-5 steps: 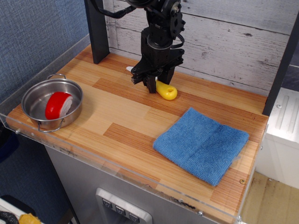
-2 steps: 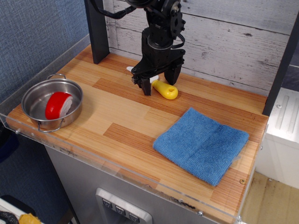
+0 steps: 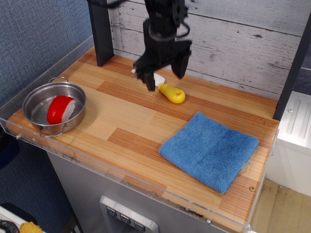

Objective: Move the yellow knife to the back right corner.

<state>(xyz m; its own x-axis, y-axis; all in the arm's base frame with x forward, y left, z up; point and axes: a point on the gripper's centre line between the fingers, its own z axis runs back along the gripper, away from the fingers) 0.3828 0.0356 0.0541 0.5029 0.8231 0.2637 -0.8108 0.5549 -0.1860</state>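
Observation:
The yellow knife (image 3: pixel 171 92) lies flat on the wood tabletop at the back middle, white blade pointing left, yellow handle with a hole pointing right. My gripper (image 3: pixel 164 78) hangs just above it, open and empty, with one finger on each side of the knife and clear of it. The back right corner (image 3: pixel 262 101) is a bare strip of striped wood beside the plank wall and the slim dark post (image 3: pixel 293 63).
A square blue cloth (image 3: pixel 210 149) lies at the front right. A steel pot (image 3: pixel 35 97) at the left holds a red-and-white rounded toy (image 3: pixel 60 109). A thick dark post (image 3: pixel 100 31) stands at the back left. A clear rim edges the table.
My gripper was half open low around the knife, then opened wider and rose straight up. The knife stays on the table where it was.

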